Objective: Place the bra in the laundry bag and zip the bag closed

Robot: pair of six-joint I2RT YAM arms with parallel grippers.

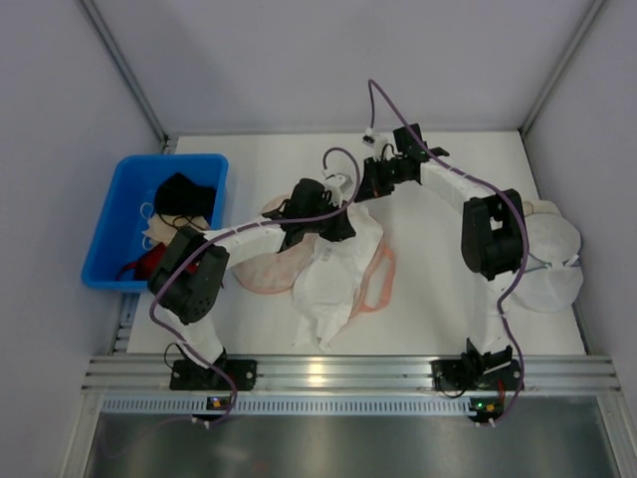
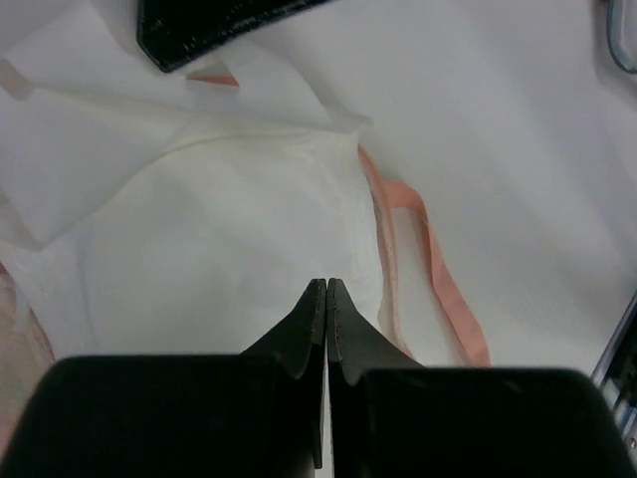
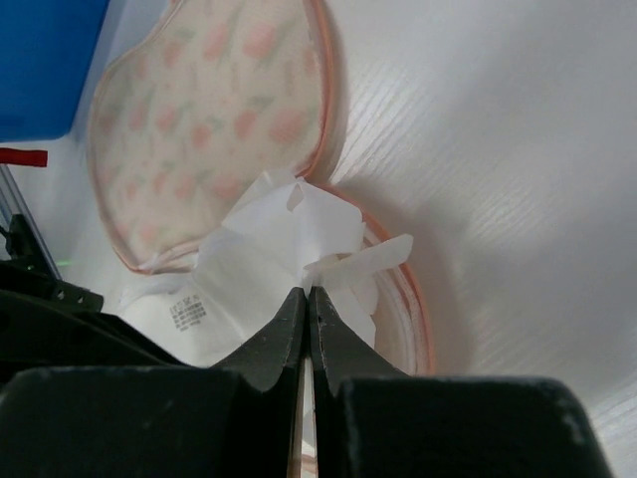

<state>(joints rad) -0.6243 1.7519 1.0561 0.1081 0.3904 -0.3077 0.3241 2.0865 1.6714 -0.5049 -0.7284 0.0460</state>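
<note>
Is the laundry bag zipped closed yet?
No, the laundry bag lies open, with the bra spread over one half.

Thin matt white cloth bra [image 2: 219, 239], printed peach fabric laundry bag [image 3: 209, 110]

High above and behind the two arm bases, tilted steeply down: widest of the three views, taking in the whole counter [image 1: 448, 299], both arms and the blue bin [image 1: 105, 239] at far left. Fixed to the left wrist, very close, peering along the closed tips of the left hand [image 2: 326, 284] down onto the white bra [image 2: 219, 229] and a pink loop of the laundry bag [image 2: 430, 264] rim. Mounted on the right wrist, just as close, aimed past the closed right hand [image 3: 307, 291] across the bra toward the bag's printed lobe and a corner of the bin. Common to all three: bra and bag, mid-counter.
</note>
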